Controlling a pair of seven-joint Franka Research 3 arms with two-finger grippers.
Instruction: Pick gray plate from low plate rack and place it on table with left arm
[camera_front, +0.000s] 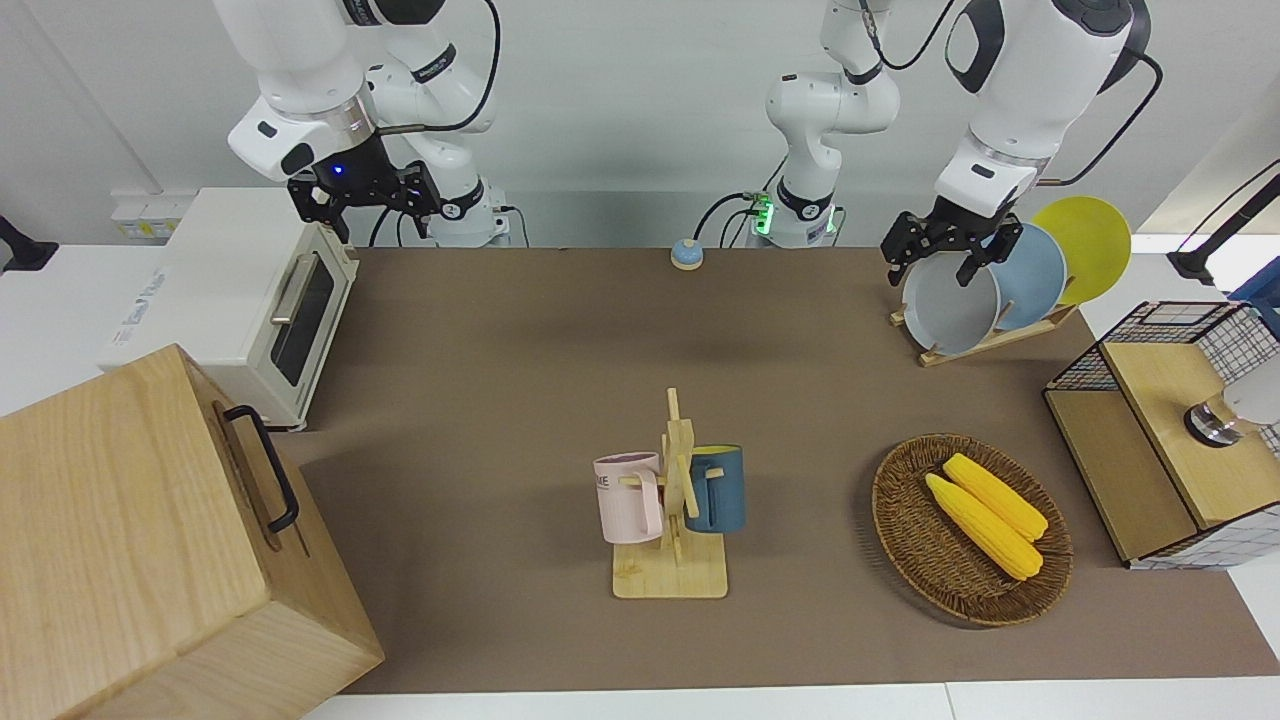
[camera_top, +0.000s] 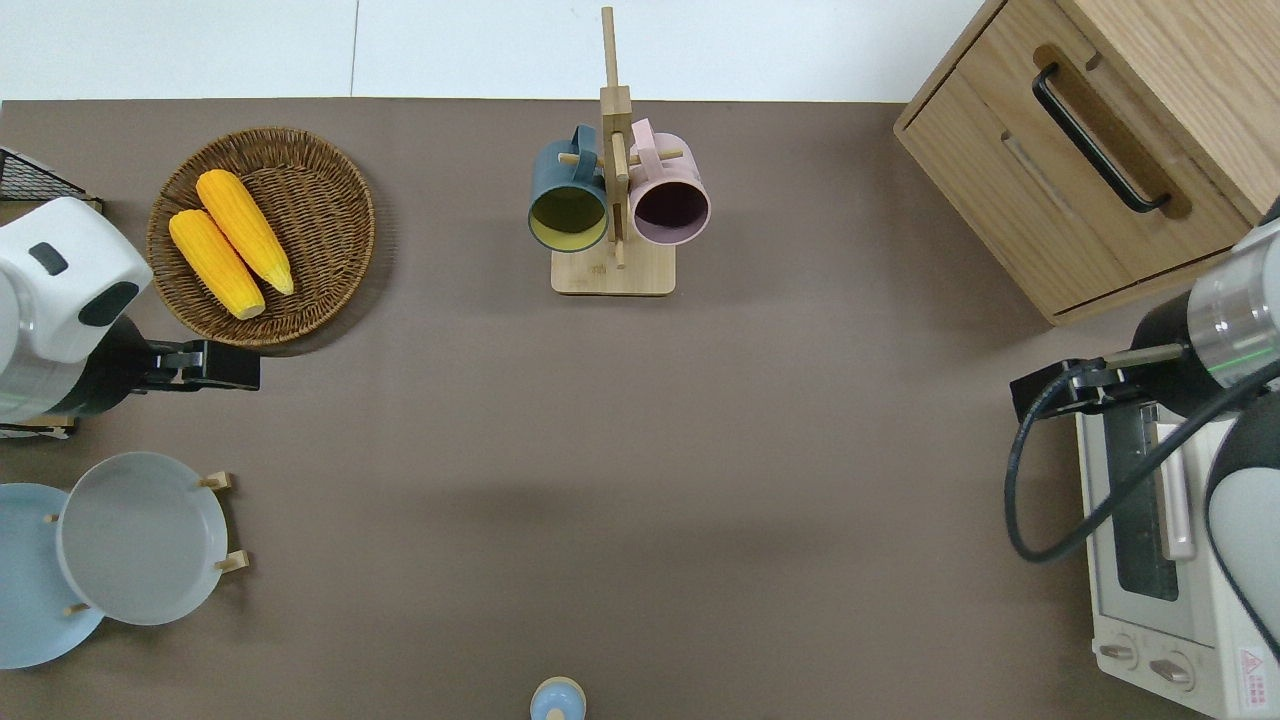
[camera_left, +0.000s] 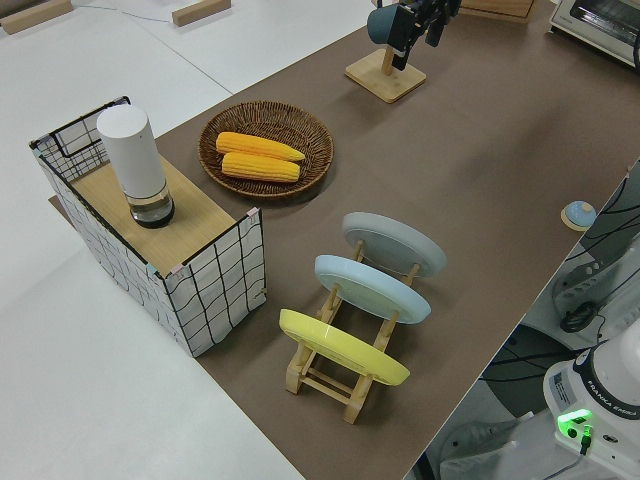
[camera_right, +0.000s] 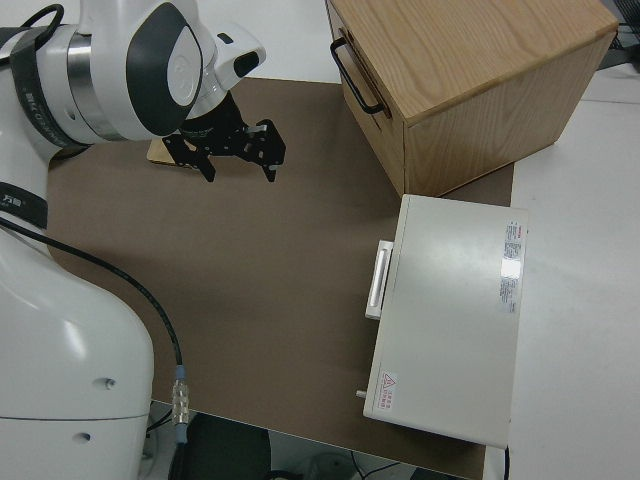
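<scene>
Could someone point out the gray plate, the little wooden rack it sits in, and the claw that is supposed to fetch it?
gray plate (camera_top: 140, 540): overhead view, middle of its face.
low plate rack (camera_left: 330, 375): left side view, its wooden base slats.
left gripper (camera_front: 935, 250): front view, midway between its fingertips.

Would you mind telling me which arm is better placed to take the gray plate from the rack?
The left. Its gripper hangs at the left arm's end of the table, close to the gray plate in the low plate rack. The right arm is parked.
</scene>
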